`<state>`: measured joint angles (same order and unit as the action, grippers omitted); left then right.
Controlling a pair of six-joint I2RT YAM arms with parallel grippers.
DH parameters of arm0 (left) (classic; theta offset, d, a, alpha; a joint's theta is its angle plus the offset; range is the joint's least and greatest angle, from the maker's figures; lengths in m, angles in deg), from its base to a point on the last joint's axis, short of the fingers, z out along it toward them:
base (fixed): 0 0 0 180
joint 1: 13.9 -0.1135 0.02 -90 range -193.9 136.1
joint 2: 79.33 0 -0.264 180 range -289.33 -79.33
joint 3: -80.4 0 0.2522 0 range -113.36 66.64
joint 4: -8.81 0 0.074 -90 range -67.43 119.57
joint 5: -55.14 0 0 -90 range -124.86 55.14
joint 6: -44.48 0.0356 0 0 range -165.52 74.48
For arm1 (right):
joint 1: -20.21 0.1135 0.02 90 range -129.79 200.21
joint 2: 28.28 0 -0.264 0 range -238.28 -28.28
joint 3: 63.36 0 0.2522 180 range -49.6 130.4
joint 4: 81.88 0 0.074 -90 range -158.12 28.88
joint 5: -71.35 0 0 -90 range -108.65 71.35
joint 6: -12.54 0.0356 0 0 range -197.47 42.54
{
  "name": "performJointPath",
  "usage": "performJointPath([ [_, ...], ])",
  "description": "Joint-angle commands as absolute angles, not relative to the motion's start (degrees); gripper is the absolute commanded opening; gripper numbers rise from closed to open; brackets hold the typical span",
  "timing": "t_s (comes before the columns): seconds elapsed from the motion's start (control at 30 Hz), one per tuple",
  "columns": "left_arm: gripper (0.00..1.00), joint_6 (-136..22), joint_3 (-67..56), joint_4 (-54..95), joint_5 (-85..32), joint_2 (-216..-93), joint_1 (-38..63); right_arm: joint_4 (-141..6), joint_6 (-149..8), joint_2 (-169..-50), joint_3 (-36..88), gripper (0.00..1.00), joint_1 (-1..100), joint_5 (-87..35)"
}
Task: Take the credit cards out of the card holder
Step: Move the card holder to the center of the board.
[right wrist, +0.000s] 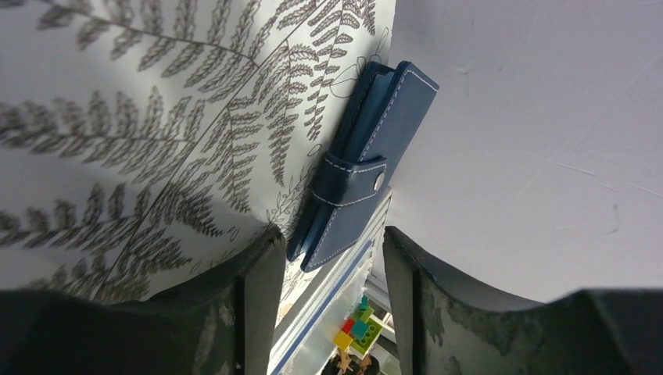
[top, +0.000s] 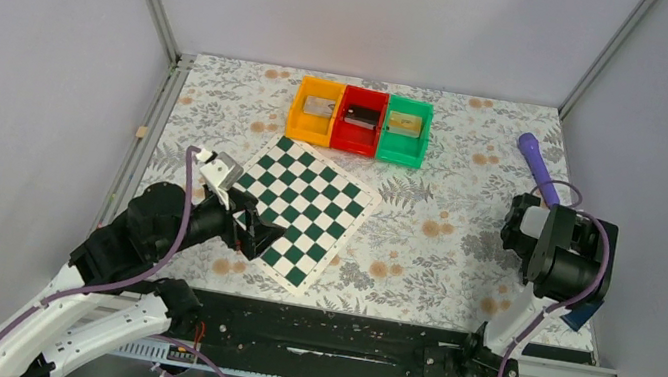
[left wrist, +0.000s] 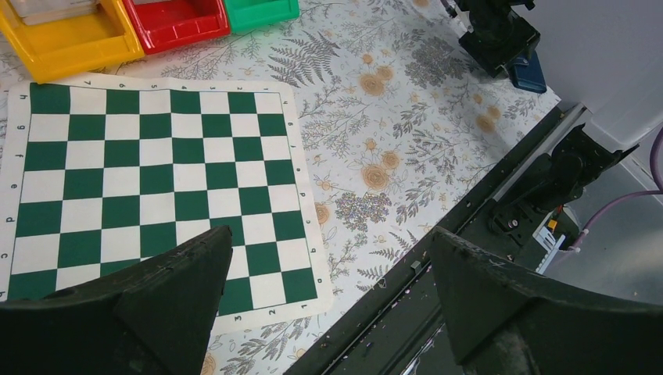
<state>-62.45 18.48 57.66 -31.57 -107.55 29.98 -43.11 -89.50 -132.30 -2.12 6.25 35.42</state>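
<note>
The card holder (right wrist: 361,160) is a blue wallet, folded shut with its snap strap fastened. It lies at the table's right edge against the wall, and also shows as a blue patch in the top view (top: 585,314) and the left wrist view (left wrist: 526,73). No credit cards show in it. My right gripper (right wrist: 332,238) is open just above the wallet's near end, with the jaws apart on either side and not touching it. My left gripper (top: 262,233) is open and empty, high over the near corner of the chessboard (left wrist: 156,172).
Orange (top: 315,111), red (top: 359,120) and green (top: 405,129) bins stand in a row at the back, each holding a small flat rectangular item. A purple handle (top: 536,165) lies at the back right. The black rail (top: 327,334) runs along the near edge.
</note>
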Motion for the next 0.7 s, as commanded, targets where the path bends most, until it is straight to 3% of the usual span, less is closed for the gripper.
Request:
performJointPath([
  [0.0, 0.96, -62.1, 18.3, 55.9, -32.0, -107.3, 30.3, -43.2, -88.2, -135.7, -2.0, 0.55, 4.4, 32.1],
  [0.33, 0.96, -62.1, 18.2, 55.6, -31.6, -107.2, 30.2, -41.1, -87.1, -138.3, -0.9, 0.48, 4.3, 33.0],
  [0.47, 0.96, -62.2, 18.3, 55.6, -31.7, -107.0, 30.2, -40.8, -86.6, -138.0, -0.7, 0.41, 4.3, 32.6],
  [0.67, 0.96, -62.3, 18.5, 55.6, -31.8, -107.3, 30.4, -39.1, -86.4, -136.9, 0.4, 0.06, 4.4, 29.1],
])
